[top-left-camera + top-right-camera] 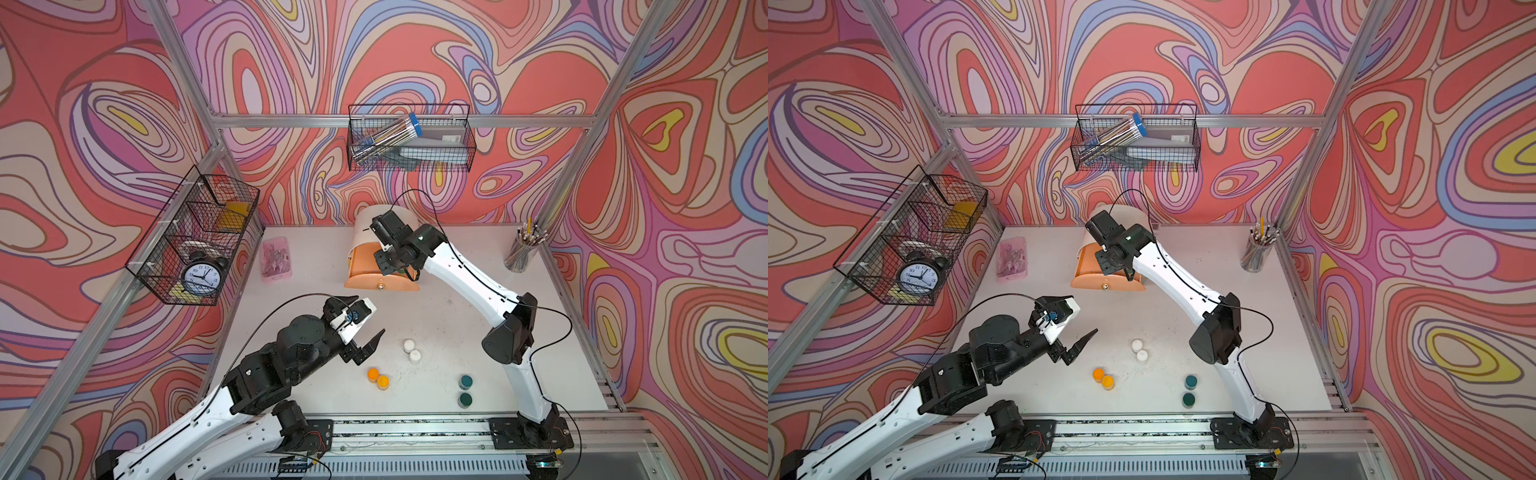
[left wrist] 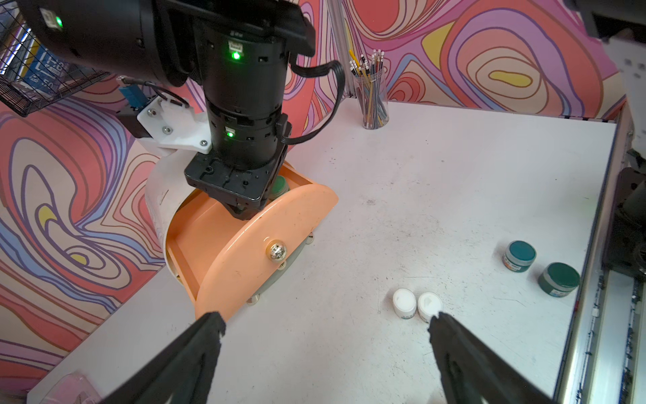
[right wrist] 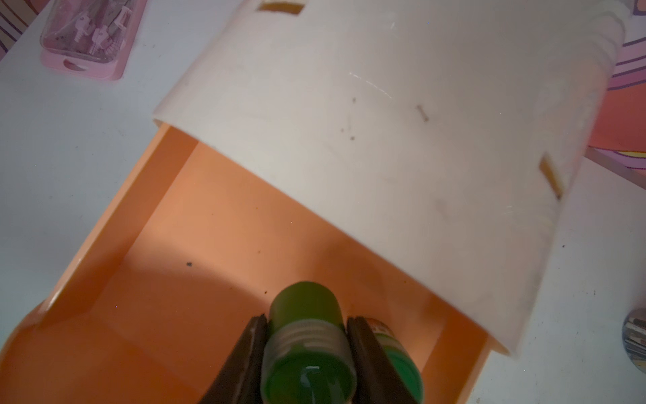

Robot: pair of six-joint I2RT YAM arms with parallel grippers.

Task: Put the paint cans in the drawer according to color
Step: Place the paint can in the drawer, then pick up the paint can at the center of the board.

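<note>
So the peach drawer (image 1: 361, 266) is pulled out of the cream cabinet (image 1: 365, 230), mid-frame in a top view, with open table (image 1: 457, 324) in front. Down inside it the right gripper (image 3: 307, 321) is clamped on a green paint can (image 3: 304, 304), with a second green can (image 3: 398, 363) right beside. Over bare table the left gripper (image 2: 325, 320) hangs spread wide near the white cans (image 1: 409, 345). Lower-centre sit the orange cans (image 1: 373, 373) and teal cans (image 1: 466, 380), the pairs well apart. Labels are too blurry to read.

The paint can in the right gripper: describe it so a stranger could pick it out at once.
Find the cream cabinet at the back of the table, with its peach drawer pulled open. Inside, the right gripper clamps a bright green paint can; unlike the neighbouring green can, it sits between the fingers.
</note>
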